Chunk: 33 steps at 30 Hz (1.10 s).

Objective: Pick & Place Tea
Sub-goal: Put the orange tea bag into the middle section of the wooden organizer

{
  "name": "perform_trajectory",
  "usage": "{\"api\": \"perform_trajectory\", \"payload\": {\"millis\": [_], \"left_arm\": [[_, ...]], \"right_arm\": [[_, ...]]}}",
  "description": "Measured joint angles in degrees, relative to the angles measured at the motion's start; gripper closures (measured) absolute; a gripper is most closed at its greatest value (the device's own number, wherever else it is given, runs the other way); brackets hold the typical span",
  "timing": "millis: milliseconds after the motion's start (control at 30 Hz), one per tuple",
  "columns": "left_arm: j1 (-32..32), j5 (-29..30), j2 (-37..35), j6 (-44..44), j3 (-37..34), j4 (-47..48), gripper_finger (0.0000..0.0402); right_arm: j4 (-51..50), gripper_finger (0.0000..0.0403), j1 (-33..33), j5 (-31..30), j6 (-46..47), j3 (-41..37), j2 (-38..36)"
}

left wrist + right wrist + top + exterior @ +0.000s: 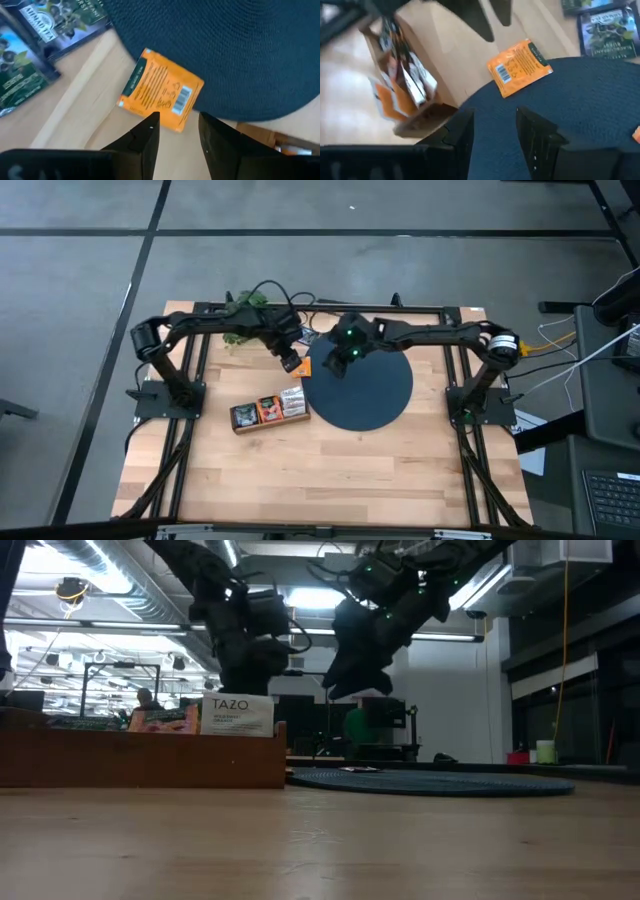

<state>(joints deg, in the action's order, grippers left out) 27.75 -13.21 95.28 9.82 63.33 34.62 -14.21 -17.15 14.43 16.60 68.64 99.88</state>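
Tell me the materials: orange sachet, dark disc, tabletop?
Orange sachet: looks like printed paper or foil-lined paper, flat, with crimped edges and a barcode; can't tell which. Dark disc: probably woven fabric or fibre mat, matte, with fine ribbed rings. Tabletop: light wood, butcher-block style, visible joined strips and grain, smooth finish.

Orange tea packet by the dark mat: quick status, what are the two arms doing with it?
Left gripper open above the orange sachet, empty. Right gripper open over the dark mat, empty. Sachet lies flat, overlapping the mat's edge; nothing blocking.
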Motion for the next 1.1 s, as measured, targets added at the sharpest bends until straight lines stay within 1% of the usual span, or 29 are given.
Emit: {"api": "perform_trajectory", "payload": {"millis": [167,300,433,533,700,800,967,1100], "left_arm": [[0.0,0.0,2.1,1.5,0.0,-1.1,0.0274],[-0.7,0.6,4.0,1.5,0.0,-1.4,0.0283],[-1.6,1.1,6.2,1.5,0.0,-1.3,0.0293],[-2.3,1.2,7.6,1.4,0.0,-0.9,0.0300],[-3.0,2.4,9.7,0.1,0.0,-1.5,0.0312],[-2.9,4.2,11.0,0.1,-0.5,-1.8,0.0323],[-2.8,4.3,10.6,0.7,-4.9,-6.6,0.0344],[-2.6,2.4,10.3,1.6,-7.3,-11.0,0.0361]], "right_arm": [[0.3,0.0257,1.8,-2.7,-6.7,0.0,1.3],[0.2,0.0257,2.5,-5.8,-7.5,0.0,1.4],[0.2,0.0257,1.9,-6.5,-2.0,-0.9,1.4],[2.7,0.0257,0.4,-4.8,2.2,-4.2,1.4],[14.9,0.0257,-1.6,1.8,11.7,-10.9,1.4],[21.0,0.0257,-2.0,2.3,17.8,-13.6,1.4],[21.9,0.0257,-2.1,2.4,24.1,-15.4,1.9],[25.5,0.0257,-2.2,5.1,30.3,-16.5,4.0]]}}
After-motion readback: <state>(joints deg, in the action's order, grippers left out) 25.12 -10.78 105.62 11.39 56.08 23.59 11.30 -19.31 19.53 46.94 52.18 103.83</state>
